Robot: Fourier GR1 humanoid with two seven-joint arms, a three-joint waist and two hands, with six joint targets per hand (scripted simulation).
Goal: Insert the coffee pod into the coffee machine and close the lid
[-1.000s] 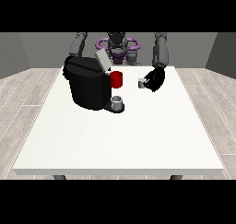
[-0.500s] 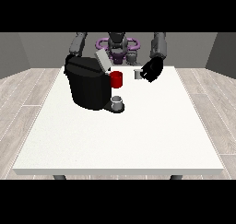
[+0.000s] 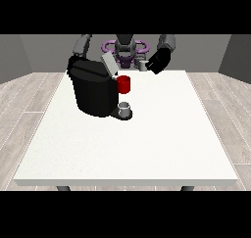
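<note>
grey walls and pale wood flooring frame a large white table (image 3: 147, 144), with the robot small at its far edge. a black coffee machine (image 3: 93, 92) stands on the far left part of the table, its grey lid (image 3: 109, 64) tilted up and open. a red part (image 3: 124, 84) sticks out at the machine's front, above a small grey cup (image 3: 125, 107) resting on the base.

the hand at the view's right (image 3: 159, 61) has risen and drawn back toward the robot over the last second; it was lower and nearer the table a moment ago. it now hangs well above the far edge, fingers curled round the small grey coffee pod (image 3: 142, 65), which pokes out on the side facing the machine. so the pod is lifted and in hand, near lid height but still apart from the opening. the carry looks under way; what remains is moving the pod across to the open top, seating it, then closing the lid.

the hand at the view's left (image 3: 73, 61) sits behind the machine, mostly hidden, and i cannot tell how its fingers lie.
</note>
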